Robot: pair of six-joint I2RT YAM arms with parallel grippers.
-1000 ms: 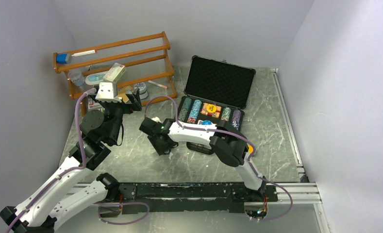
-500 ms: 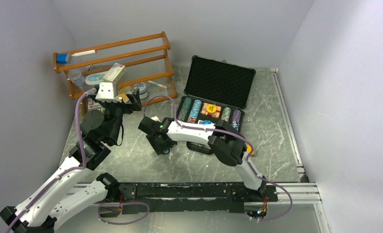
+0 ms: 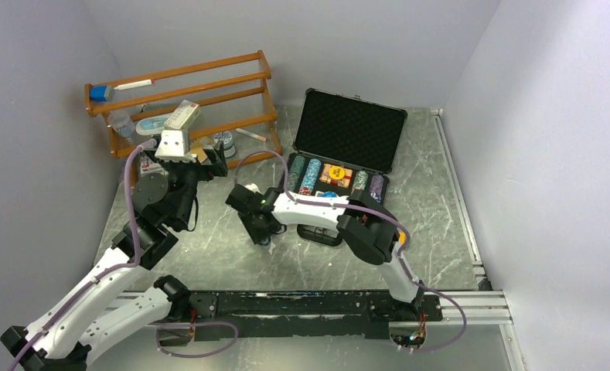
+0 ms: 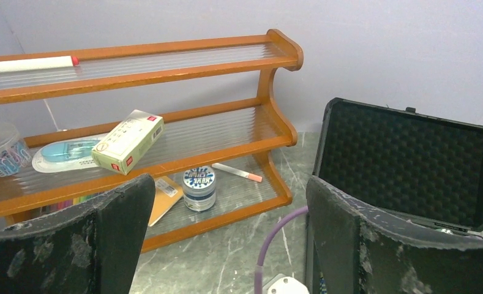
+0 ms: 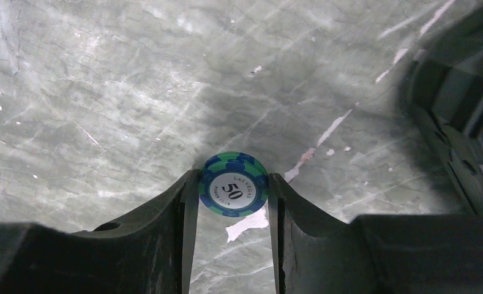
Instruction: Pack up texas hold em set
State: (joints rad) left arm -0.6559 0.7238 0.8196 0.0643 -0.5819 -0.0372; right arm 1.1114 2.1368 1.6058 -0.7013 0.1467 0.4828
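Right wrist view: my right claw [image 5: 233,184] clamps the green-and-blue round poker chip [image 5: 234,195], flat on the tabletop [image 5: 104,92]. Its black foam-lined case [image 3: 348,131] lies to the far right of it; my left claw [image 4: 229,190] gapes.

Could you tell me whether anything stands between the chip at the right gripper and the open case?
Nothing visible does: the poker chip sits between the fingers of the right gripper, and only bare table separates it from the case.

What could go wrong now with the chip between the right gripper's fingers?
1. The right gripper pinches the chip only by its thin rim; it may slip out when lifted.
2. The right arm's purple cable hangs over the open case and may snag on it.
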